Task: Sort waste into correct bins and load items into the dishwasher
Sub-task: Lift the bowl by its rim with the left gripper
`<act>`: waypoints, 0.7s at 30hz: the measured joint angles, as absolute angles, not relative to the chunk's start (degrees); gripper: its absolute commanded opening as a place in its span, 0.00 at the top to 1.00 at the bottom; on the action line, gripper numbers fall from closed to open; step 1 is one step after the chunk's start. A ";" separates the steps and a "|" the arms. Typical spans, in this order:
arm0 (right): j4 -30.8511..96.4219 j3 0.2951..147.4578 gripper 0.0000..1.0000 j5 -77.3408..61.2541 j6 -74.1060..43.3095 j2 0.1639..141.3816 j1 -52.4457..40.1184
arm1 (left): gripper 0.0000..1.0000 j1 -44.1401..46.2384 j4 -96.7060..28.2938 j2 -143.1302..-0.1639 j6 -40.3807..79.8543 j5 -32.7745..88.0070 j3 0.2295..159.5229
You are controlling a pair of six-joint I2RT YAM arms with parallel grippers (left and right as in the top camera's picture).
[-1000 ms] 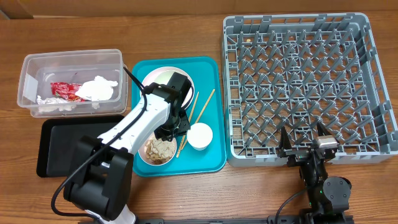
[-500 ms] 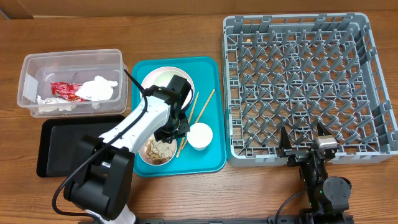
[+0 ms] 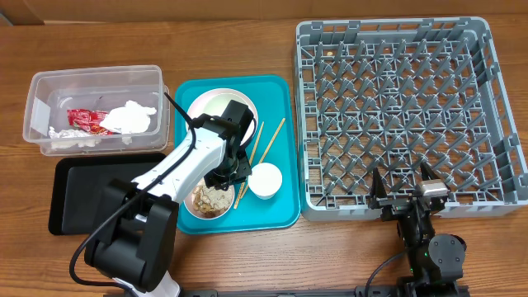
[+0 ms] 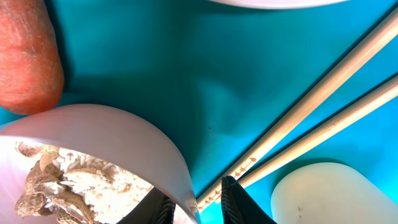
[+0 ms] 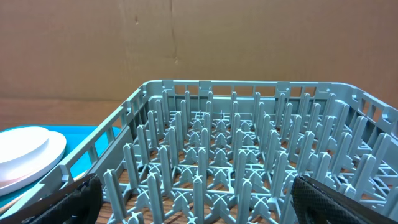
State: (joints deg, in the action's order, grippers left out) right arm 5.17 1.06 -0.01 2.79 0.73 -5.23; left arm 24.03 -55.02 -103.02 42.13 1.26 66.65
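Left tool part open around rim of scrap bowl, sitting on teal tray; right tool released beside rack; I'd lift level, clear chopsticks, probably tip into black tray.

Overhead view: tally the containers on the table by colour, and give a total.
Clear tub: 1
Black tray: 1
Teal tray: 1
Grey dish rack: 1
Total: 4
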 measured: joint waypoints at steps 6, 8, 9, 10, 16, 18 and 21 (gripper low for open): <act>5.17 1.06 0.00 0.01 2.79 0.73 -5.23 | 0.90 24.03 -55.05 -103.02 42.65 1.23 66.65; 5.15 1.06 0.00 0.01 2.79 0.73 -5.23 | 0.94 24.03 -55.20 -103.02 43.18 1.28 66.65; 5.19 1.06 0.00 0.01 2.79 0.73 -5.23 | 0.94 24.03 -55.33 -103.02 43.20 1.23 66.65; 5.17 1.06 0.00 -0.01 2.79 0.73 -5.23 | 0.93 24.03 -55.27 -103.02 43.18 1.08 66.65; 5.15 1.06 0.00 -0.01 2.81 0.73 -5.23 | 0.96 24.03 -55.27 -103.02 43.18 0.80 66.65; 5.17 1.06 0.00 0.01 2.81 0.73 -5.23 | 0.95 24.03 -55.31 -103.02 43.20 0.64 66.65; 5.15 1.06 0.00 0.01 2.79 0.73 -5.23 | 0.89 24.03 -55.48 -103.02 43.16 0.62 66.65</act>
State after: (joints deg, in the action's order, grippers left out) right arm 5.15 1.06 0.01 2.79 0.73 -5.23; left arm 24.03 -55.48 -103.02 43.16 0.62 66.65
